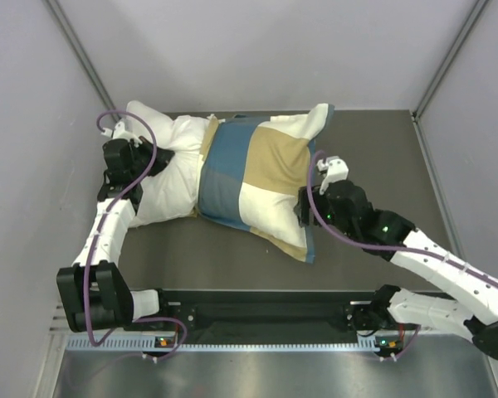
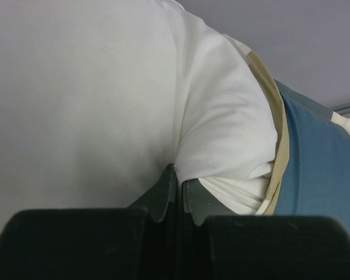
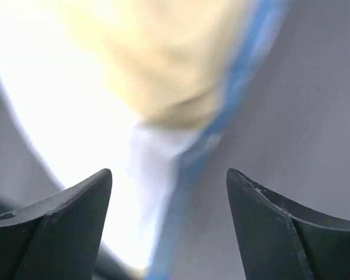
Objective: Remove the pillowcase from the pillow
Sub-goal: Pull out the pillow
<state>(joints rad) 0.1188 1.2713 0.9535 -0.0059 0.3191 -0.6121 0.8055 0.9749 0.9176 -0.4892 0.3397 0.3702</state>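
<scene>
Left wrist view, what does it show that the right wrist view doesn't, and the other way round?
Only the left wrist: left jaws pinched shut on a fold of the white pillow. Only the right wrist: right jaws standing open, gripping nothing, before the pillowcase at its blue edge. Both: the checked pillowcase.

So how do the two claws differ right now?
The left gripper is shut, pinching a fold of the white pillow. The right gripper is open and holds nothing. The left gripper sits at the pillow's bare end, while the right gripper is by the blue edge of the checked pillowcase. Both are dark two-finger claws close to the pillow.
</scene>
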